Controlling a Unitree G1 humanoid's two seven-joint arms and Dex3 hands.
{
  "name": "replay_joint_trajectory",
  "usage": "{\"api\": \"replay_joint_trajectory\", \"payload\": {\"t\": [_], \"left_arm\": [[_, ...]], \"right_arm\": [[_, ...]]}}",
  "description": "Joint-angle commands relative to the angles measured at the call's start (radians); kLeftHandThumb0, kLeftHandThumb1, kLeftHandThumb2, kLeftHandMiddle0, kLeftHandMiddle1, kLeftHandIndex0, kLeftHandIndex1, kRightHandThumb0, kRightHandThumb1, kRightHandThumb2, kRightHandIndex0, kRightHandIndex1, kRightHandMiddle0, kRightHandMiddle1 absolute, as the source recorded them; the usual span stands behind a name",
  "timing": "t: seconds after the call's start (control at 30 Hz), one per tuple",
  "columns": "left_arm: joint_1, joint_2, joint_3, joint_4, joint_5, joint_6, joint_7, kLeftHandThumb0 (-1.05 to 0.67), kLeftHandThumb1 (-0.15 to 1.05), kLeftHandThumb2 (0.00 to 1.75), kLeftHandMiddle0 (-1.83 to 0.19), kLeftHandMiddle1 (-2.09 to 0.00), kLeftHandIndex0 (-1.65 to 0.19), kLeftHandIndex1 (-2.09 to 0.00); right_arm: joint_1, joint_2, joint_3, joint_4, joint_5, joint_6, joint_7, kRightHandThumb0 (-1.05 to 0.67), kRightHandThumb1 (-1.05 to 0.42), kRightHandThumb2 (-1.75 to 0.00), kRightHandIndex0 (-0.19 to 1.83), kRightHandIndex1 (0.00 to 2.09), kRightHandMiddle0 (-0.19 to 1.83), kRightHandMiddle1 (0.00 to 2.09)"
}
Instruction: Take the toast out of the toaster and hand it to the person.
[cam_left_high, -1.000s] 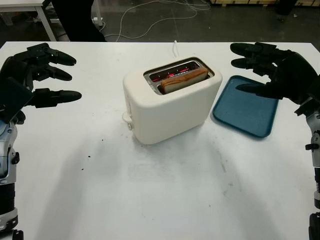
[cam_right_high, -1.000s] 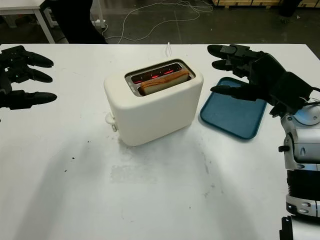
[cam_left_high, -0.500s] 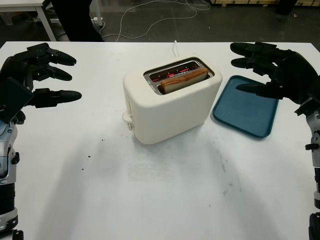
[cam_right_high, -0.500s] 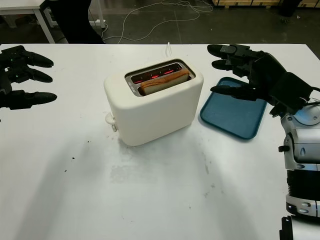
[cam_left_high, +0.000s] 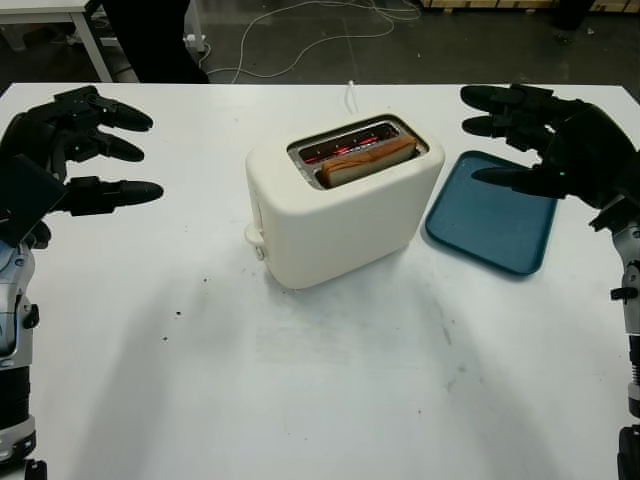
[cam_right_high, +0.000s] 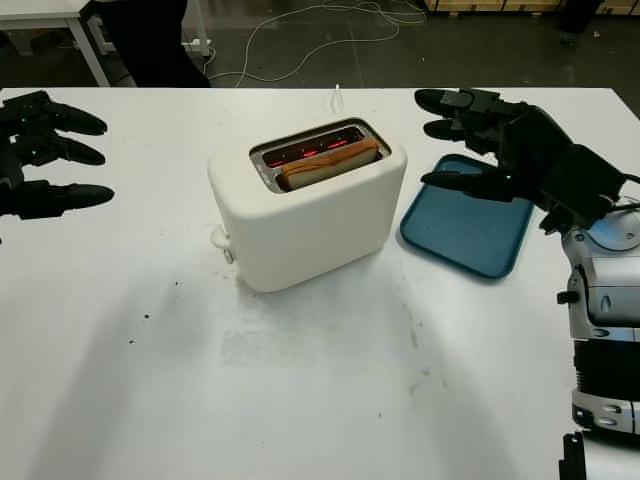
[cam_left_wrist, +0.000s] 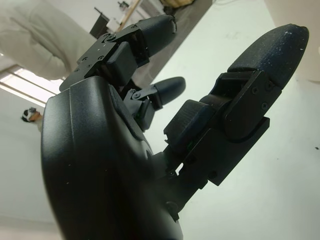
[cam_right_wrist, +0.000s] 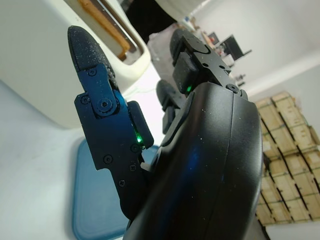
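Nothing moved — toast in toaster, stacked crates behind right hand.

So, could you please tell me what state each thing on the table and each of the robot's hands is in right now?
Toaster: upright, elements glowing red in the slots.
Toast: sitting in the front slot, its top edge poking out.
Tray: flat on the table right of the toaster, nothing on it.
Left hand: open, off to the toaster's left.
Right hand: open, above the tray's far edge.
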Motion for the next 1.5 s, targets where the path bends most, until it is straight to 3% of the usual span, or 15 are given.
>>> {"api": "replay_joint_trajectory", "payload": {"t": [0.0,0.53,0.77,1.07,1.47], "left_arm": [[0.006,-0.003,-0.002,0.003,0.001,-0.002,0.002,-1.05,0.53,0.0,-0.58,-1.02,-0.59,-0.88],[0.004,-0.009,0.001,0.005,0.0,0.006,0.01,-1.05,0.52,0.0,-0.58,-1.03,-0.59,-0.88],[-0.002,-0.018,0.007,0.037,-0.004,-0.014,0.02,-1.05,0.52,0.0,-0.5,-1.15,-0.53,-0.98],[-0.04,-0.009,0.002,0.162,0.015,-0.074,0.037,-1.05,0.52,0.0,-0.49,-1.2,-0.49,-1.09],[-0.053,-0.006,0.0,0.21,0.015,-0.081,0.039,-1.05,0.49,0.0,-0.5,-1.19,-0.49,-1.09]], "right_arm": [[-0.007,0.002,0.001,0.005,0.003,0.0,0.003,-0.69,-0.8,0.0,0.12,0.62,0.43,0.0],[-0.003,0.001,-0.002,0.0,0.004,0.001,0.001,-0.69,-0.8,0.0,0.11,0.62,0.42,0.0],[-0.002,0.001,-0.001,0.004,0.003,-0.011,0.005,-0.68,-0.81,0.0,0.11,0.63,0.42,0.0],[0.001,0.003,-0.004,0.0,0.005,-0.004,0.0,-0.68,-0.81,0.0,0.11,0.62,0.42,0.0],[0.0,0.003,-0.002,0.0,0.002,-0.005,-0.001,-0.68,-0.81,0.0,0.12,0.63,0.43,0.01]]}}
